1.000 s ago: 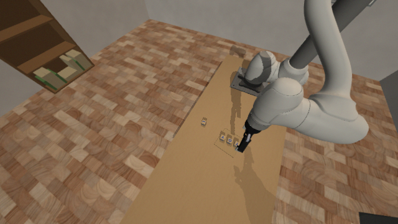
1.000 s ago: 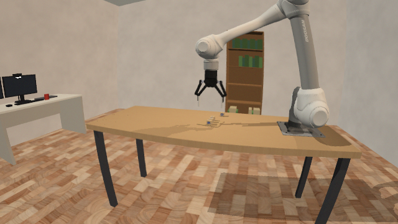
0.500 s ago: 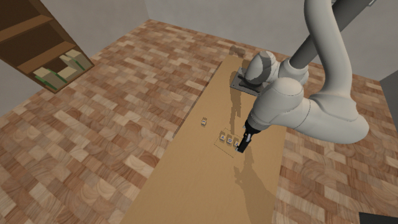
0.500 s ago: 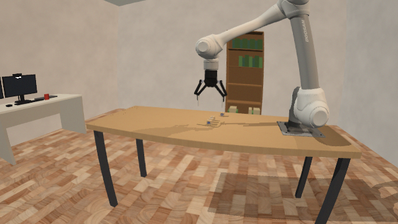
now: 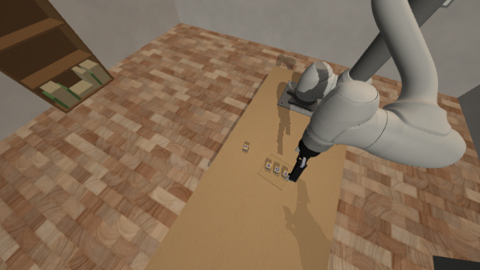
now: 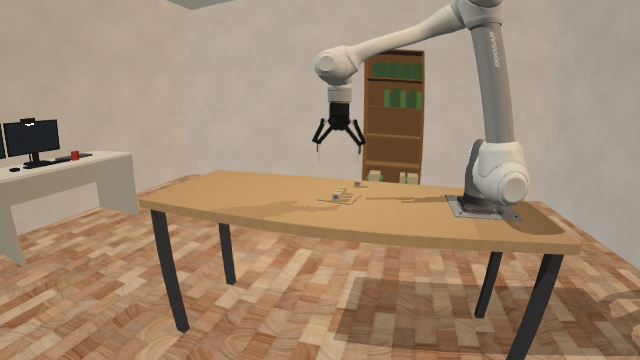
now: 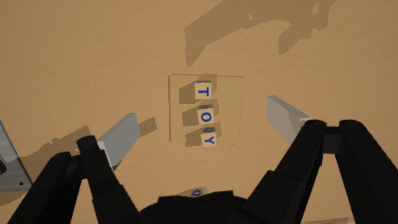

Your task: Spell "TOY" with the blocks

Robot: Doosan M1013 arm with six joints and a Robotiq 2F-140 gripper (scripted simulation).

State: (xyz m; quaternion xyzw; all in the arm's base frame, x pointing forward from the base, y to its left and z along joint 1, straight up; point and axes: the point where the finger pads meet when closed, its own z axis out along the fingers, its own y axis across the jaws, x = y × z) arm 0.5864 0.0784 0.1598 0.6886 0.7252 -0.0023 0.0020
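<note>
Three wooden letter blocks sit close together in a straight row on the thin outlined mat (image 7: 172, 107) (image 5: 270, 181). In the wrist view they read T (image 7: 202, 91), O (image 7: 206, 117) and Y (image 7: 208, 140), letters on top. The row (image 5: 277, 169) (image 6: 339, 194) also shows in the top and exterior views. The fourth block (image 5: 245, 147) (image 6: 357, 184) (image 7: 194, 192) lies off the mat on the bare table; in the wrist view the gripper body partly hides it. My gripper (image 7: 201, 116) (image 6: 338, 147) (image 5: 294, 176) is wide open and empty, hanging well above the row.
The arm's base plate (image 5: 290, 103) (image 6: 482, 210) is bolted to the wooden table (image 6: 250, 200) at one end. A bookshelf (image 6: 394, 115) stands behind the table and a white desk (image 6: 60, 172) with a monitor stands at the left.
</note>
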